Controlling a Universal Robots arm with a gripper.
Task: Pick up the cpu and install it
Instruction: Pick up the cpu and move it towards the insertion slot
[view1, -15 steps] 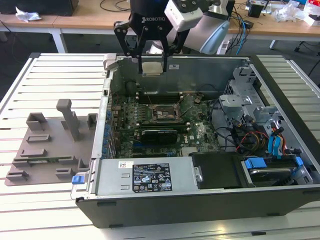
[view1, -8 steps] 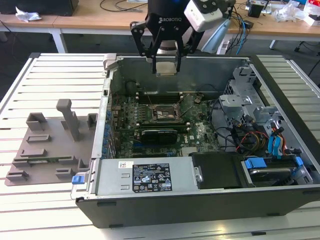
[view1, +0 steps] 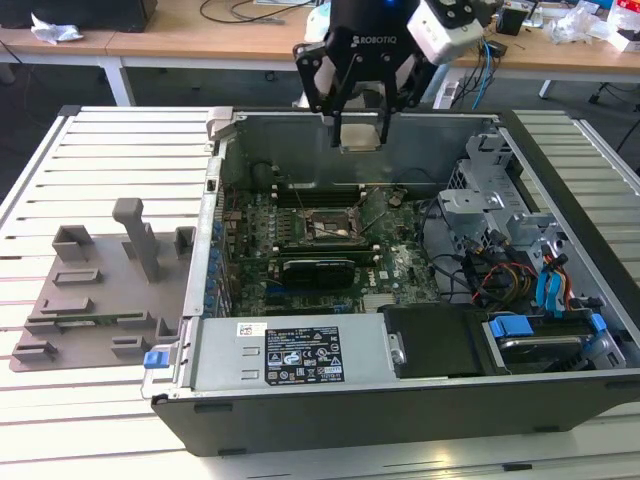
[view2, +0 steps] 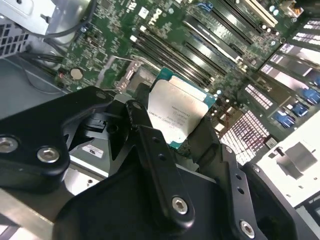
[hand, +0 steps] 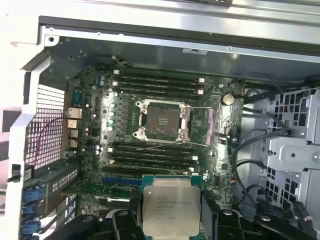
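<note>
My gripper (view1: 359, 128) hangs above the back part of the open computer case, shut on the cpu (view1: 359, 135), a flat square chip with a pale silvery top. In both wrist views the cpu (hand: 171, 206) (view2: 177, 113) sits between the black fingers (view2: 142, 127), level and facing up. The dark square socket frame (hand: 161, 120) on the green motherboard (view1: 400, 265) lies open below, some way off from the chip. In the exterior view the socket frame (view1: 328, 224) is lower than the gripper and slightly toward that view's left.
A long black card (view1: 318, 268) lies across the motherboard in front of the socket. Drive bays and loose cables (view1: 500, 270) crowd the exterior view's right of the case. The power supply (view1: 290, 352) sits at the near edge. A grey fixture tray (view1: 100, 290) rests on the slatted table, left of the case.
</note>
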